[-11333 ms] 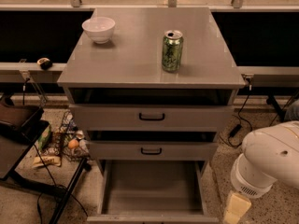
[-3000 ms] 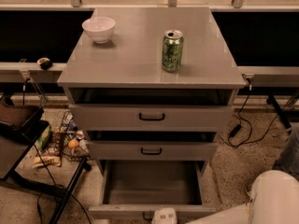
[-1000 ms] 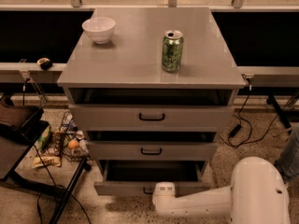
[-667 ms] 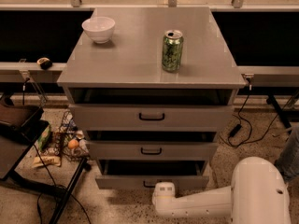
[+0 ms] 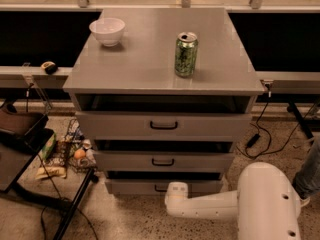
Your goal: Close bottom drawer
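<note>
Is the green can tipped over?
No, the green metal can stands upright on the grey cabinet top, while the claw sits at the grey bottom drawer.

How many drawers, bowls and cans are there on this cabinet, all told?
Drawers: 3 (top drawer, middle drawer, bottom drawer)
Bowls: 1 (white bowl)
Cans: 1 (green can)
Total: 5
The gripper is low down at the bottom drawer's front.

You have three grey metal drawers with black bar handles: the top drawer [image 5: 120, 126], the middle drawer [image 5: 125, 161] and the bottom drawer [image 5: 131, 186]. You have one white round bowl [image 5: 107, 31] and one green drink can [image 5: 186, 54]. You have one gripper [image 5: 174, 188], low against the bottom drawer's front.
</note>
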`<state>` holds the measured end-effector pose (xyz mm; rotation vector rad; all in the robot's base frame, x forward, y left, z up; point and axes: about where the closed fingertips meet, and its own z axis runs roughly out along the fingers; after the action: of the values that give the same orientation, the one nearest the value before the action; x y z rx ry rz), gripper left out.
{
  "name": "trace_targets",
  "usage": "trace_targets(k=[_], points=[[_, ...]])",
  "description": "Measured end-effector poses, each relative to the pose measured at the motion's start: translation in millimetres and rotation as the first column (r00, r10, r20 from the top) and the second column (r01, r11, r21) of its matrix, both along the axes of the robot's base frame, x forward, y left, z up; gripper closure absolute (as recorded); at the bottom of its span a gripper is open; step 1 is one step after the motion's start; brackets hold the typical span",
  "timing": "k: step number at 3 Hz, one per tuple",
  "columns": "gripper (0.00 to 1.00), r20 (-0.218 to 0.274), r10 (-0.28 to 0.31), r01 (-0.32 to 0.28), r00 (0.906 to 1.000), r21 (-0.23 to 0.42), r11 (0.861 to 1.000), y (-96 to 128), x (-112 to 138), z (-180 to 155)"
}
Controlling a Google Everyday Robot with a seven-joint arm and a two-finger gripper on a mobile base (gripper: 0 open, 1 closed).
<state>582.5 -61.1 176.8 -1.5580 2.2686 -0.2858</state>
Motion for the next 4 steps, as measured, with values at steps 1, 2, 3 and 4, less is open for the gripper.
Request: trace_targets(k=[1,2,3,4], points=[[0.81,0.0,0.0,0.0,1.0,0.0,1.0,0.0,0.0,0.0],[0.5,0.0,0.0,0.0,1.0,0.0,1.0,0.0,0.0,0.0],[0.27,0.0,0.0,0.0,1.0,0.0,1.0,0.0,0.0,-0.1],[0.04,0.0,0.0,0.0,1.0,0.0,1.0,0.0,0.0,-0.1]])
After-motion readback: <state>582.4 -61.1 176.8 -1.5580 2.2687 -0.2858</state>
